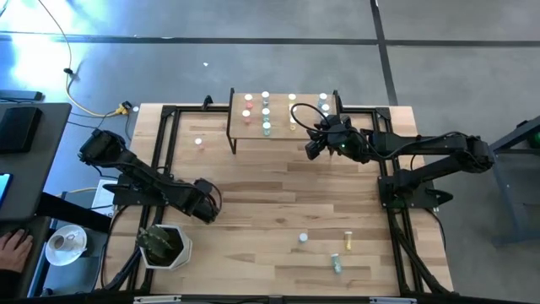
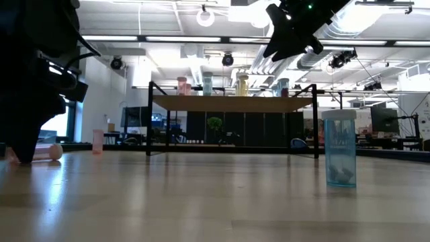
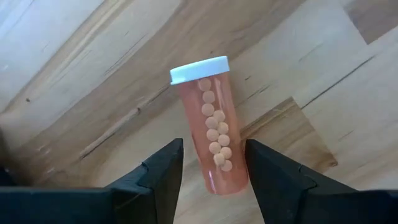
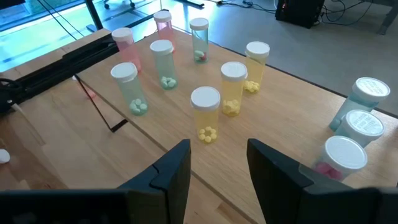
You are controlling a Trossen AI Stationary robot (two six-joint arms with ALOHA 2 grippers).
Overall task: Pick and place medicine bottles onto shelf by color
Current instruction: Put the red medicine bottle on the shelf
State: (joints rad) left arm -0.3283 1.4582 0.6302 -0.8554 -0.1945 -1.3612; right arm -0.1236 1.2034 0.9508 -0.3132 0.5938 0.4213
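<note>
A pink medicine bottle (image 3: pixel 214 130) with a white cap lies on its side on the wooden table. My left gripper (image 3: pixel 214 165) (image 1: pixel 207 205) points down over it, open, one finger on each side of the bottle's bottom end; I cannot tell whether they touch it. In the low view the bottle (image 2: pixel 47 152) lies at the gripper's foot. The shelf (image 1: pixel 240 127) (image 2: pixel 228 103) at the table's far edge carries several upright pink, green, yellow and blue bottles (image 4: pixel 205 112). My right gripper (image 4: pixel 217 165) (image 1: pixel 314 145) hovers open just in front of the shelf, holding nothing.
Loose bottles stand or lie near the front right: a blue one (image 2: pixel 339 148) (image 1: pixel 302 239), a yellow one (image 1: pixel 347 241) and a green one (image 1: pixel 336 263). Another pink bottle (image 2: pixel 98 141) stands at far left. A white plant pot (image 1: pixel 164 245) sits at the near left corner.
</note>
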